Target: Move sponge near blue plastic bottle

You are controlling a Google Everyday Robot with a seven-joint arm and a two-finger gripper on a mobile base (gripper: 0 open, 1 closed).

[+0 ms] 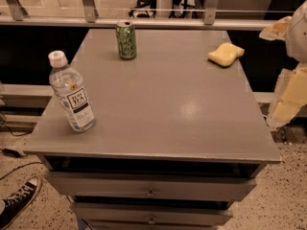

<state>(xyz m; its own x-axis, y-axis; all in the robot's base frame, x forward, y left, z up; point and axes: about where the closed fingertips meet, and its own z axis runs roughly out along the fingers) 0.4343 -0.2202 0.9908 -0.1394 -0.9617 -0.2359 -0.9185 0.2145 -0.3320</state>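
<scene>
The pale yellow sponge (225,54) lies flat at the far right of the grey table top (163,109). The blue plastic bottle (72,94), clear with a white cap and a white-and-dark label, stands upright near the front left corner, far from the sponge. My gripper (289,97) shows as cream-coloured parts at the right edge of the view. It is beyond the table's right side, to the right of the sponge and nearer the front, and apart from it. It holds nothing that I can see.
A green drink can (126,40) stands upright at the back left of the table. Drawers (151,190) sit under the top. A metal railing (144,20) runs behind the table. A person's black sneaker (17,202) is on the floor at the lower left.
</scene>
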